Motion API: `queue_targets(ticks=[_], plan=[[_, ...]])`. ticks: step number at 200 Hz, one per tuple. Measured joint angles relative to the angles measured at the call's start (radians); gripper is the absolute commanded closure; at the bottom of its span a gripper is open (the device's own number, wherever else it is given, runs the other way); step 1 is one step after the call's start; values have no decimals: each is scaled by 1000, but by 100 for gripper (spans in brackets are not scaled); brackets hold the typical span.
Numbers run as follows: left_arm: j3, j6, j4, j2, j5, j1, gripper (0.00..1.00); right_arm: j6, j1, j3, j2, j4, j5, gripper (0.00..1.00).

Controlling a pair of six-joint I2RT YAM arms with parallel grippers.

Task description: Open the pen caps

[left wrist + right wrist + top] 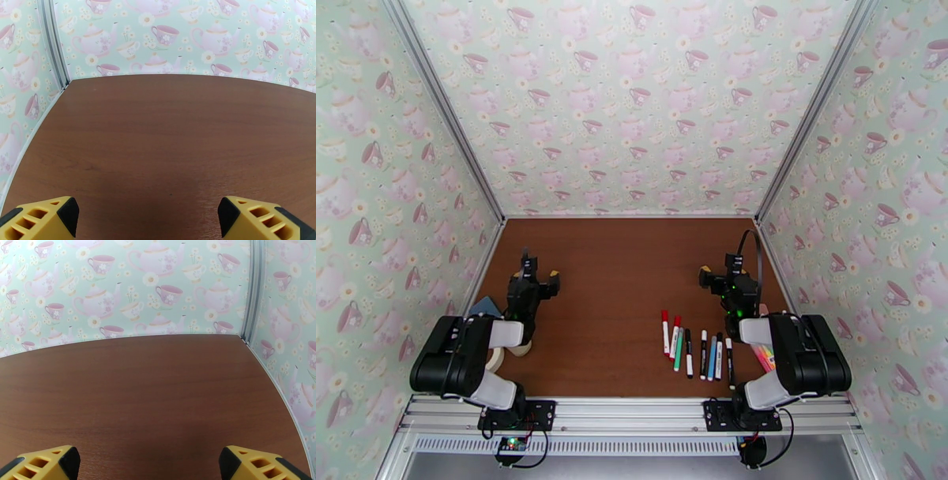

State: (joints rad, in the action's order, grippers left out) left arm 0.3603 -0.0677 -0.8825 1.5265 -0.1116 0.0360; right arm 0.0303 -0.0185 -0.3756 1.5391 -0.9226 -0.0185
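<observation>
Several pens (695, 351) lie side by side on the brown table (616, 268), near its front edge and right of centre. Their barrels are white, green, blue and black. The pen caps sit on the pens; two red ones (664, 316) show at the far ends of the leftmost pens. My left gripper (539, 268) hovers open over the left side of the table, far from the pens. My right gripper (716, 267) stands open just behind the row of pens. Bare table lies between the open yellow fingers of the left gripper (148, 217) and of the right gripper (150, 459).
A pink and orange highlighter pack (763, 357) lies by the right arm's base, partly hidden under it. A roll of tape (496, 359) and a blue object (483, 306) sit beside the left arm. Patterned walls enclose the table on three sides.
</observation>
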Motion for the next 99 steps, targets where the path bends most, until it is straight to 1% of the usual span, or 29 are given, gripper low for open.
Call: queue_targets(ticks=[19, 37, 67, 99], plan=[[0, 0, 29, -33, -4, 7, 0, 3, 0, 7, -12, 9, -3, 0], [13, 0, 98, -86, -27, 22, 0, 3, 0, 8, -66, 51, -3, 0], [113, 15, 312, -190, -95, 84, 0, 18, 0, -24, -207, 200, -3, 0], [260, 111, 561, -286, -130, 169, 0, 96, 0, -126, -333, 423, 22, 0]])
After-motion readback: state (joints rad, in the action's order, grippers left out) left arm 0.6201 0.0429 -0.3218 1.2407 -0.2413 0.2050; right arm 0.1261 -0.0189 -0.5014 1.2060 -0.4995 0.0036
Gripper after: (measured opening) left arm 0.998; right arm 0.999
